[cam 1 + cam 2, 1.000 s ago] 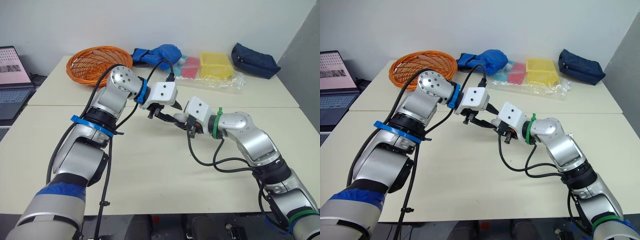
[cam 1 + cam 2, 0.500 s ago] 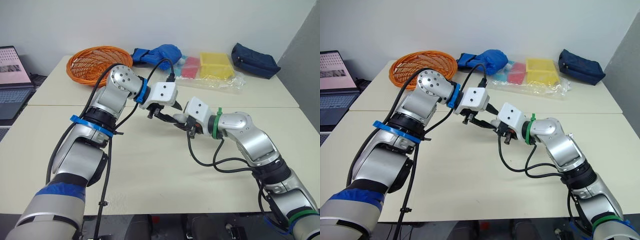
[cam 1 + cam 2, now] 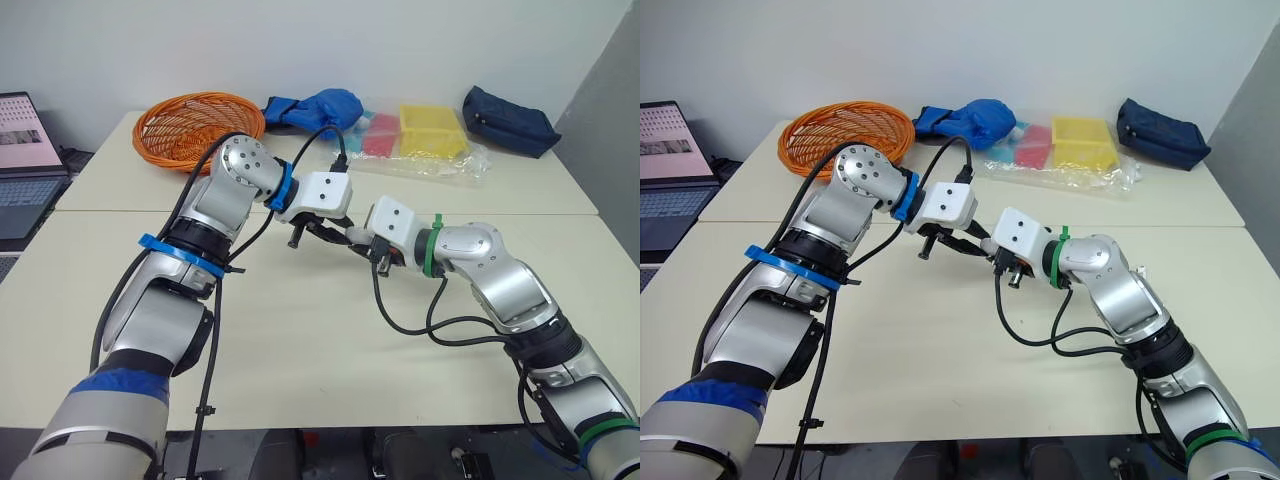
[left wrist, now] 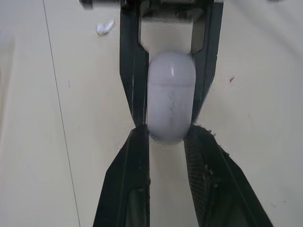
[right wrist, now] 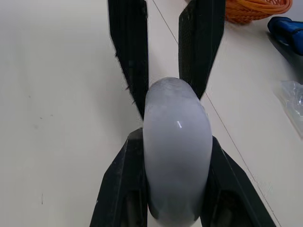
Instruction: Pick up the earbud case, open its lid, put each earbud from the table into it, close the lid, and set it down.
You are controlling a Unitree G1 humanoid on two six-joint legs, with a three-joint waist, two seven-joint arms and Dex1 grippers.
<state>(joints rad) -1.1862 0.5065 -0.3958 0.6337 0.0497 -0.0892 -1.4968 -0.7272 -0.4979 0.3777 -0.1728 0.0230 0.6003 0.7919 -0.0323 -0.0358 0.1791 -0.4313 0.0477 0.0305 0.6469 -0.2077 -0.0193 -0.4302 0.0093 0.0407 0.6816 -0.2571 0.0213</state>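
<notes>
L gripper (image 3: 332, 231) dipped lower vs prev frame, jaws pinching one end of earbud case (image 4: 171, 94) at frame centre, R gripper (image 5: 175, 141) jaws clamping the other, case mostly hidden betw. fingers in eye views.

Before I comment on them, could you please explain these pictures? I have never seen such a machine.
This is a humanoid robot with two arms at a pale table. The two wide pictures come from cameras in its head, looking down over the arms; the other two come from a camera on each wrist. Each arm ends in a two-fingered end effector. The left end effector and the right end effector meet tip to tip, and both grip one white earbud case, lid shut. At the table's far side lie an orange basket, a blue bundle, a yellow tray and a dark pouch.
</notes>
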